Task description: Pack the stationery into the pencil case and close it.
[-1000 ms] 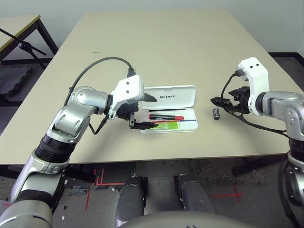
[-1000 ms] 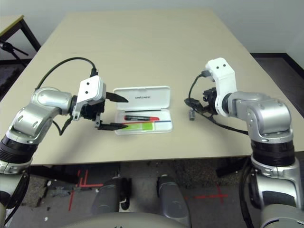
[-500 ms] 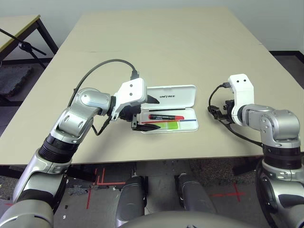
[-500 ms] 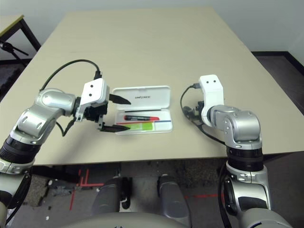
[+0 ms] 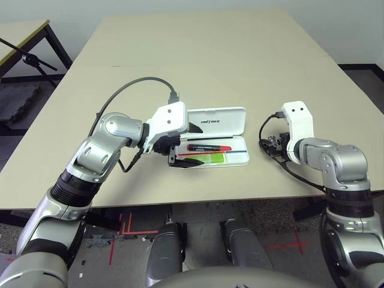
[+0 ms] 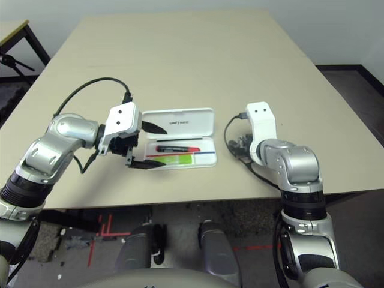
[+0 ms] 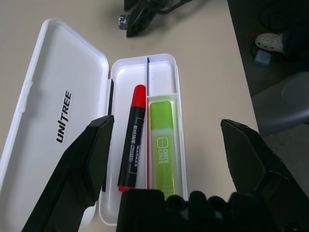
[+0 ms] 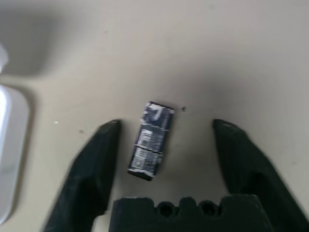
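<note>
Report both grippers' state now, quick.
Left gripper: open, empty, above the open pencil case.
Right gripper: open, straddling the small dark piece on the table, not gripping it.

Glossy white plastic pencil case, smooth matt beige table, shiny silver metal forearms, matt black plastic fingers.

The white pencil case lies open and flat on the worktop, "UNITREE" lid folded back. In its tray lie the red marker and, beside it, the lime-green highlighter. The small dark rectangular piece lies apart on the worktop.
</note>
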Controlling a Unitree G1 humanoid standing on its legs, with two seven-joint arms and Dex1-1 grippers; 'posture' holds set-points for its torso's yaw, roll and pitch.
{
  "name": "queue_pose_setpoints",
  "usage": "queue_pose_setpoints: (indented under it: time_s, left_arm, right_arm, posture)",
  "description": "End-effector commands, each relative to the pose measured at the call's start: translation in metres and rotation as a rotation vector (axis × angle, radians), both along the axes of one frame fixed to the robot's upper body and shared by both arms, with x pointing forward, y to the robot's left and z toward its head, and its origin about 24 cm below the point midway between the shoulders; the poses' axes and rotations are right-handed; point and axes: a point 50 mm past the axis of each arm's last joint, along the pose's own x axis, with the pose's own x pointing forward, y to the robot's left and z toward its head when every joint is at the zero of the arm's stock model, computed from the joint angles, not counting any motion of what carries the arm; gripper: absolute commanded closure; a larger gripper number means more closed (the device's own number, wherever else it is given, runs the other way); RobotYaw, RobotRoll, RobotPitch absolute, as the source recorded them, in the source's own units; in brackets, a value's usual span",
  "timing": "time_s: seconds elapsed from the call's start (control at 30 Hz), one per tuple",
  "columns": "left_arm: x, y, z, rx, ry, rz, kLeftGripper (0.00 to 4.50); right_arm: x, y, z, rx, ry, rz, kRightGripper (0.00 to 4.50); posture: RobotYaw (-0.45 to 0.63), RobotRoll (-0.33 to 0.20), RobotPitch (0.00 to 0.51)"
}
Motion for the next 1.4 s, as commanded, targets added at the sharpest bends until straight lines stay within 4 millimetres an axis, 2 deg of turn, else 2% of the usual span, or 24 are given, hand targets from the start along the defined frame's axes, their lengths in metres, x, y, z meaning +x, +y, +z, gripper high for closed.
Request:
queue_pose_setpoints:
  time_s: [0.03,0.13,0.23,0.37,0.57,0.7,0.87,1.03,1.4]
  left_arm:
    - [-0.001,-0.001,-0.005,0.02,0.009,-0.002,0.0]
    - [-0.001,-0.001,-0.006,0.023,0.01,-0.003,0.0]
    - [-0.001,-0.002,-0.006,0.025,0.011,-0.005,0.0]
    - [-0.001,-0.002,-0.006,0.027,0.013,-0.005,0.0]
    - [-0.001,-0.001,-0.006,0.031,0.014,-0.002,0.0]
    - [-0.001,0.0,-0.005,0.037,0.011,-0.001,0.0]
    - [-0.001,-0.001,-0.004,0.037,0.007,0.002,0.0]
    - [-0.002,-0.001,-0.004,0.037,0.007,0.009,0.0]
    - [-0.002,-0.002,-0.004,0.036,0.005,0.016,0.0]
  right_arm:
    - [-0.006,0.001,-0.013,0.002,0.075,0.016,2.01]
    - [-0.006,0.0,-0.011,-0.002,0.073,0.021,3.2]
    - [-0.005,-0.003,-0.006,-0.013,0.063,0.031,4.17]
    - [-0.006,-0.006,0.006,-0.049,0.03,0.129,4.17]
    - [-0.017,-0.019,0.026,-0.251,-0.072,0.587,4.17]
    - [-0.03,-0.027,0.033,-0.343,-0.062,0.93,4.17]
    - [-0.027,-0.024,0.042,-0.324,-0.116,1.07,4.17]
    - [-0.024,-0.009,0.049,-0.298,-0.241,1.254,4.17]
    - [-0.009,0.01,0.055,-0.323,-0.234,1.427,4.17]
  posture:
    - [-0.18,0.0,0.105]
    - [-0.18,0.0,0.106]
    - [-0.18,0.0,0.106]
    - [-0.18,0.0,0.108]
    - [-0.18,0.0,0.104]
    - [-0.18,0.0,0.104]
    - [-0.17,0.0,0.101]
    - [-0.16,0.0,0.101]
    - [-0.15,0.0,0.097]
